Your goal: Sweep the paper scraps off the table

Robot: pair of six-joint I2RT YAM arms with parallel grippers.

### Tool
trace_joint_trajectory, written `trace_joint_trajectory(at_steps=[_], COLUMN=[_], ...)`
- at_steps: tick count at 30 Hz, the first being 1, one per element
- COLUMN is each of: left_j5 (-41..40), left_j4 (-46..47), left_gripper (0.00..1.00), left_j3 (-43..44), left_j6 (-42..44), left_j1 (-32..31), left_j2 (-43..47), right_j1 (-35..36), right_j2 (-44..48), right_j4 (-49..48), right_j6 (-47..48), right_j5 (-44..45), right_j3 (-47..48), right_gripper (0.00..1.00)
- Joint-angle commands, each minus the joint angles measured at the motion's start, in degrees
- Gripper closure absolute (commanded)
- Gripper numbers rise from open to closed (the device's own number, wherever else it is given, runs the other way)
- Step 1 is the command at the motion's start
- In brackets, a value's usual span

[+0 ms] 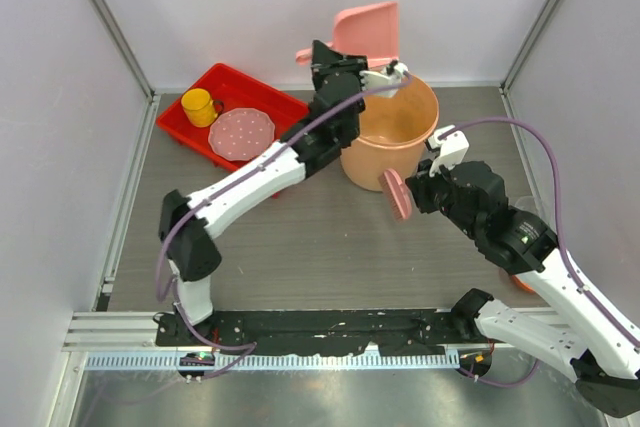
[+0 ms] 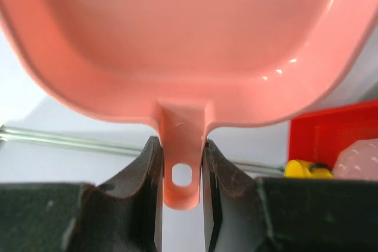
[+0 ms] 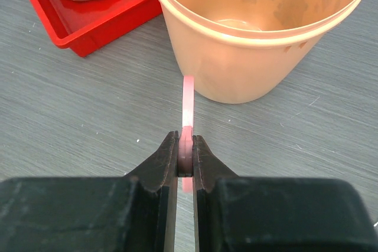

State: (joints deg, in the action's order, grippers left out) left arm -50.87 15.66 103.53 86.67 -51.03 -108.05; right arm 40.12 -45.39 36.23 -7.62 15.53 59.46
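No paper scraps show on the table in any view. My left gripper is shut on the handle of the pink dustpan and holds it raised and tilted over the back rim of the orange bucket. In the left wrist view the gripper pinches the handle and the dustpan's pan looks empty. My right gripper is shut on a pink brush, held edge-on in front of the bucket. In the right wrist view the gripper holds the brush just short of the bucket.
A red tray at the back left holds a yellow cup and a pink dotted plate. The tray also shows in the right wrist view. A small orange object lies under the right arm. White walls enclose the table.
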Motion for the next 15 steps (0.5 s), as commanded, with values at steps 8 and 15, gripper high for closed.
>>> trace_joint_trajectory(at_steps=[8,15], left_j5=[31.9,47.1], left_j4=[-87.4,-92.0], left_gripper=[1.0,1.0], left_j3=[10.3,-10.2], left_j6=[-58.5,-62.0], left_j1=[2.2,2.1], left_j2=[17.3,24.4], right_j1=[0.1,0.1], right_j2=[-0.4,-1.3], right_j4=[-3.4,-3.8], right_j6=[1.3,1.6], right_j5=[-2.5,-2.6], right_j3=[0.4,0.6], right_gripper=[0.99,0.99])
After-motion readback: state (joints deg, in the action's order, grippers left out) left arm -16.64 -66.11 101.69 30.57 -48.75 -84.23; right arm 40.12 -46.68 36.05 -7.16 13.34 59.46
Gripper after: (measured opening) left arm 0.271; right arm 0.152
